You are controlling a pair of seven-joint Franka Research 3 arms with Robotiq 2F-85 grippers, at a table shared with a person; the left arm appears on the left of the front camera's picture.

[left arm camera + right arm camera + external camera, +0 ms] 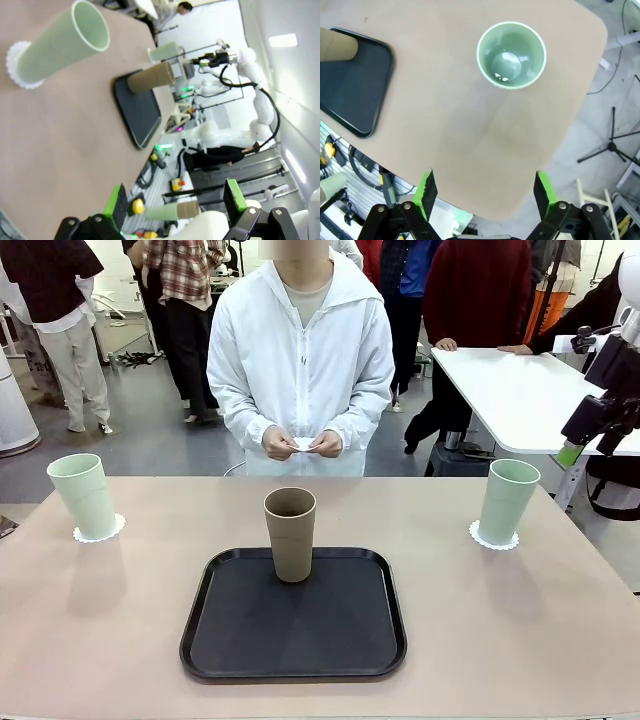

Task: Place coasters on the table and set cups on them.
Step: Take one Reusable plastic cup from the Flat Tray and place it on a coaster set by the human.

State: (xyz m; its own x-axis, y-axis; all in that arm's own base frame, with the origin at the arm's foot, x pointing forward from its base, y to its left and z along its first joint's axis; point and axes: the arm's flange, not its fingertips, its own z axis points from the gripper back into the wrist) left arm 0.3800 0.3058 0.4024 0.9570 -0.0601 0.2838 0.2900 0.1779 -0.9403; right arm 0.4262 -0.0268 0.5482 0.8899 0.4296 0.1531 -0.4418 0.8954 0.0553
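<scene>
Brown cup [290, 533]: tall, tapered, matte, handleless; upright on black tray [200, 630], near its 12 o'clock rim, mid-table [500, 640]. Left mint cup [83, 495] at 10 o'clock, right mint cup [507, 500] at 2 o'clock, each on scalloped white coasters [100, 532]. Third coaster [303, 444], thin, with person [300, 350] at 12 o'clock. Left gripper [176, 197], right gripper [485, 185]: spread wide, empty. Risk, judged: narrow base, liable to topple if nudged near rim; light coaster liable to skid.
</scene>
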